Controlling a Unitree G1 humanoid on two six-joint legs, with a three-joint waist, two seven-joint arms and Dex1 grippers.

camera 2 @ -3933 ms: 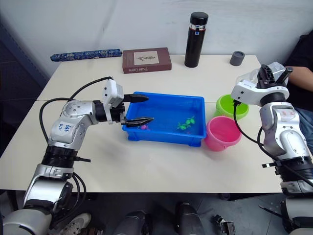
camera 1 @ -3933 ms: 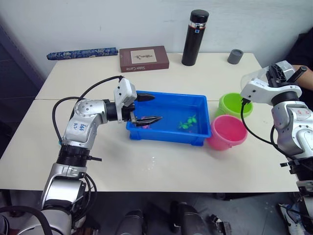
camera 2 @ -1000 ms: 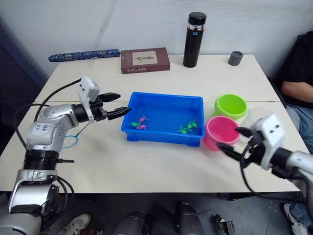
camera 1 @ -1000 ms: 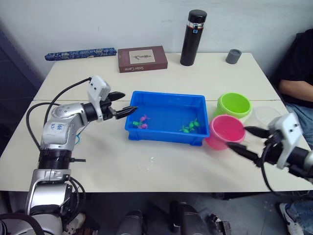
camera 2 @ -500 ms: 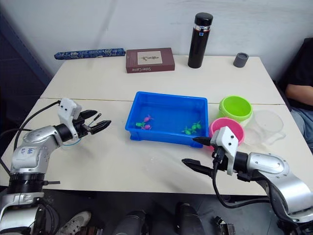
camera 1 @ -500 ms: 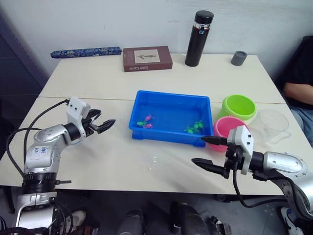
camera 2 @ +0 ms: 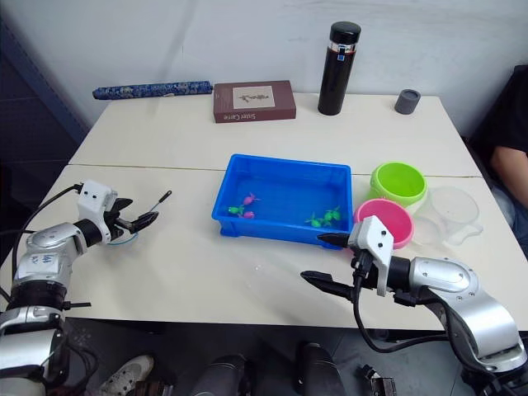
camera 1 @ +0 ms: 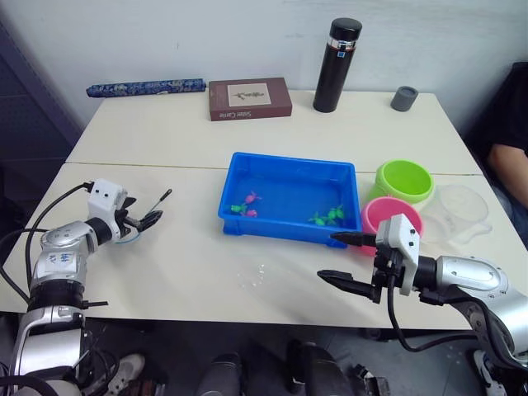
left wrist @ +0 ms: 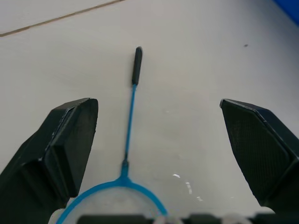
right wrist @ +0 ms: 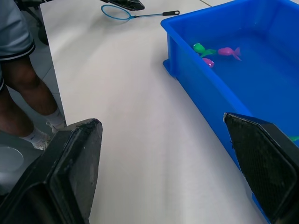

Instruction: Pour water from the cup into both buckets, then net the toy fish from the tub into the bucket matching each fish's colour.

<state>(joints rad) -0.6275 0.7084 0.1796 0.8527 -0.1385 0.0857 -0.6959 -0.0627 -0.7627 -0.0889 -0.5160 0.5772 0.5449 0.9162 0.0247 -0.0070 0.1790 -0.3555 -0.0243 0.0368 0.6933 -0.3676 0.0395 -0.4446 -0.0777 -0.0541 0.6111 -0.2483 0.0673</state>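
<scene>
Left gripper (left wrist: 159, 158), jaws wide, straddles the net (left wrist: 126, 154) for pickup; right gripper (camera 1: 342, 257), also wide, waits beside the tub (camera 1: 272, 227).

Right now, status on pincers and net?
Left pincer open, straddling the net, not gripping. Right pincer open, empty, near the tub. Fish in tub. Nothing blocking.

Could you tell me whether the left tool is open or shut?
Open: the left tool has its fingers spread wide above the net, which lies flat.
</scene>
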